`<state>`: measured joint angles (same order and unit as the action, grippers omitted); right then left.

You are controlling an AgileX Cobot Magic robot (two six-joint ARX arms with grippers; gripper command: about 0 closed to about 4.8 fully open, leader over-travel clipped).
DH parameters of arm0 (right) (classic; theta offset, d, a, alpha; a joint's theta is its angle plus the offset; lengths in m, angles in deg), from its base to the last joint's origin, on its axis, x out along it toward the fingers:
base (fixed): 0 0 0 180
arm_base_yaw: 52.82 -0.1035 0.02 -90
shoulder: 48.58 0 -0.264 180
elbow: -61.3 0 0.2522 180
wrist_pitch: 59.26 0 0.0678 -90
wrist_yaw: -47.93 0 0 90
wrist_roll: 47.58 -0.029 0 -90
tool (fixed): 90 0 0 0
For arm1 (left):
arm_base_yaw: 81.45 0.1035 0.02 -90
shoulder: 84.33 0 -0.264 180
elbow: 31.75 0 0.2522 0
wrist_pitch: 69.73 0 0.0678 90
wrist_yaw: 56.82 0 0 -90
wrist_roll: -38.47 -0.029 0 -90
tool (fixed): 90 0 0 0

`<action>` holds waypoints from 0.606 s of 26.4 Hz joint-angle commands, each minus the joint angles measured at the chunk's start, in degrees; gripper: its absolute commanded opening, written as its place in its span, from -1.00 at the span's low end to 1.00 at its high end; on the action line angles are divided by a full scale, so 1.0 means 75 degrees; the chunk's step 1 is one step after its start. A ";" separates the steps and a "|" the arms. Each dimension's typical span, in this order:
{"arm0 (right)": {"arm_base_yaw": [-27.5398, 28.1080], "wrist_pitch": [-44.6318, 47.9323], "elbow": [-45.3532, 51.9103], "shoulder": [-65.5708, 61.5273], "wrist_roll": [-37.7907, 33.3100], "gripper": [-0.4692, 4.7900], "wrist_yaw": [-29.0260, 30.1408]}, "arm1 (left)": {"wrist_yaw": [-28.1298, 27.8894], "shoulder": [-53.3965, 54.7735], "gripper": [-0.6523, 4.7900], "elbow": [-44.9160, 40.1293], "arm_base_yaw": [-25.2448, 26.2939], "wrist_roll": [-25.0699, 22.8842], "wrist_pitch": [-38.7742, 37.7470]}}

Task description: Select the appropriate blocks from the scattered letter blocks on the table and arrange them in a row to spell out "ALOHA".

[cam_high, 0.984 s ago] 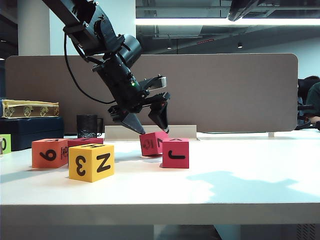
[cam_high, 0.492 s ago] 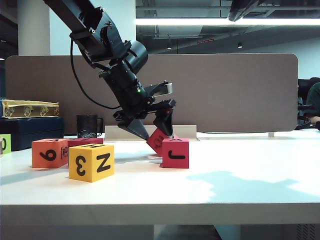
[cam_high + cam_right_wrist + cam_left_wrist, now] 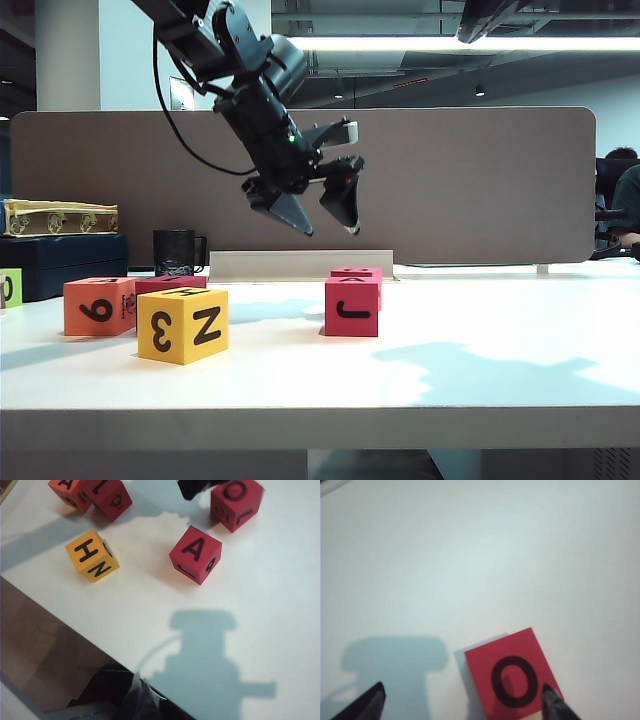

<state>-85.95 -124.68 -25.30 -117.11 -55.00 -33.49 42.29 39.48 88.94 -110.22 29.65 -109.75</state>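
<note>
— Where's the left gripper (image 3: 327, 214) right now?

— Up in the air in front of the grey-brown divider (image 3: 480, 180), fingers spread apart and holding nothing. Its own camera looks straight down on a red block with an O (image 3: 511, 676) on top, lying flat on the white table (image 3: 480, 360).

— And the rest of the blocks?

— From the front, a red J block (image 3: 351, 307) stands near the middle, with the O block just behind it. Off to the left sit the yellow block (image 3: 183, 325) showing 3 and N, the orange block (image 3: 99, 306), and another red block (image 3: 170, 283) tucked behind those two.

— The right gripper?

— Only a dark sliver (image 3: 135, 702) of it shows in its wrist camera — it's clenched shut. It hangs over the table's front edge, looking at the red A-topped block (image 3: 195, 554) and the yellow one.
</note>
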 commanded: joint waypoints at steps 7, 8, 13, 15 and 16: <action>-0.0009 0.0125 -0.0038 0.0026 0.0023 -0.84 -0.0017 | 0.0618 0.0076 0.73 0.0064 -0.0189 0.0641 -0.0143; -0.0009 0.0125 -0.0038 0.0026 0.0023 -0.84 -0.0017 | 0.0545 0.0122 0.73 0.0061 -0.0338 0.0799 -0.0149; -0.0009 0.0067 -0.0038 0.0029 0.0023 -0.84 -0.0015 | -0.0032 0.0417 0.73 0.0064 -0.0708 0.0807 -0.0079; -0.0009 0.0006 -0.0038 0.0029 0.0023 -0.84 -0.0015 | -0.0251 0.0513 0.73 0.0064 -0.0717 0.0807 -0.0079; -0.0009 -0.0032 -0.0038 0.0029 0.0026 -0.84 -0.0015 | -0.0367 0.0548 0.73 0.0064 -0.0723 0.0807 -0.0082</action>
<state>-85.95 -124.89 -25.30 -117.13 -55.00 -33.49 42.00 43.53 89.31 -115.99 35.48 -110.32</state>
